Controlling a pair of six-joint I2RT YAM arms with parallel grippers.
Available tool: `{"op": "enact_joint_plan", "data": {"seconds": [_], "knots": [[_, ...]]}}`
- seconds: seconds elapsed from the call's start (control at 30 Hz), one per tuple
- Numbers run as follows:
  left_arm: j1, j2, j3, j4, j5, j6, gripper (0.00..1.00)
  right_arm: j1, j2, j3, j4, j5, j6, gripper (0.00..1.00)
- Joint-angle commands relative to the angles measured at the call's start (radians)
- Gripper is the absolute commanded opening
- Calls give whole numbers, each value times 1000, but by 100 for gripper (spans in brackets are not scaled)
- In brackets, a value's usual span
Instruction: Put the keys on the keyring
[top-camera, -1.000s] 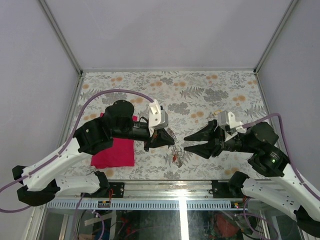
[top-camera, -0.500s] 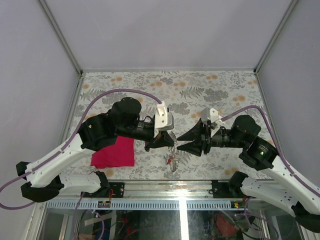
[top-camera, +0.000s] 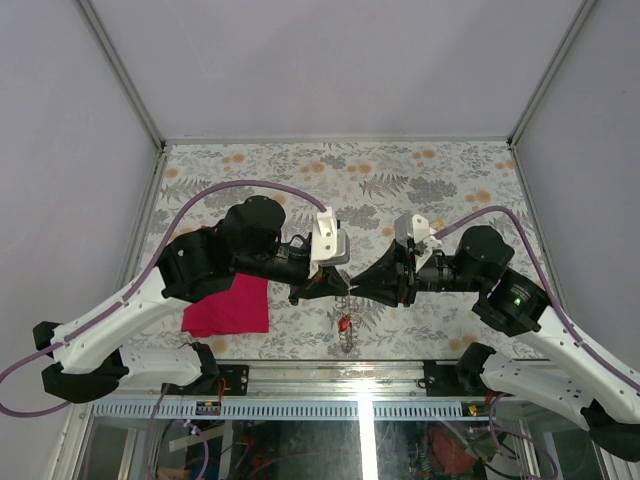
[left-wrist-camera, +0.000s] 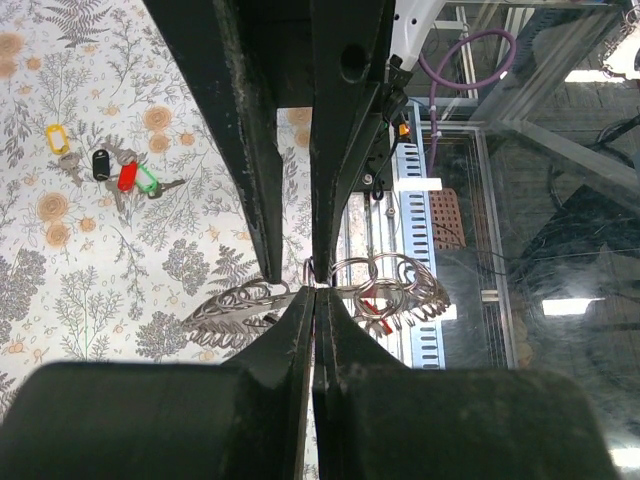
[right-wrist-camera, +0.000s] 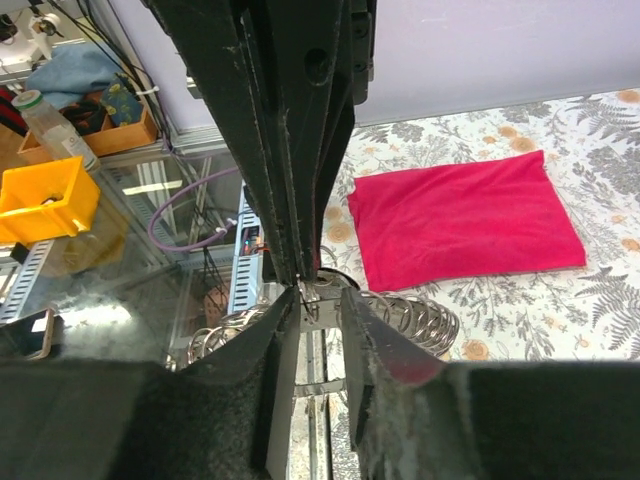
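Note:
My left gripper (top-camera: 340, 290) (left-wrist-camera: 314, 292) is shut on the keyring (top-camera: 344, 318), a silvery coil of wire loops that hangs below its tips above the table's near edge. The coil also shows in the left wrist view (left-wrist-camera: 395, 285) and the right wrist view (right-wrist-camera: 410, 320). A small red key (top-camera: 345, 325) hangs in it. My right gripper (top-camera: 356, 290) (right-wrist-camera: 322, 297) faces the left tip to tip, its jaws narrowly open around the ring wire there. Loose keys (left-wrist-camera: 110, 170) with yellow, black, red and green heads lie on the floral table; the top view hides all but the yellow one.
A magenta cloth (top-camera: 228, 305) (right-wrist-camera: 465, 215) lies flat at the near left of the table. The metal rail (top-camera: 330, 372) of the table's front edge runs just below the grippers. A yellow bin (right-wrist-camera: 40, 200) sits off the table.
My right gripper has moved left until its tips meet the left gripper's, and its jaws have narrowed. The left gripper has barely moved, with the keyring hanging under it.

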Motion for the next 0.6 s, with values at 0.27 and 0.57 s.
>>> {"op": "enact_joint_plan", "data": {"seconds": [0.27,0.57], "knots": [[-8,-15,44,24,-9,14,0,0,20,38,77,-61,10,5],[-8,-82,-20,118,-13,-9,21,1,-32,14,153,-28,28,0]]}}
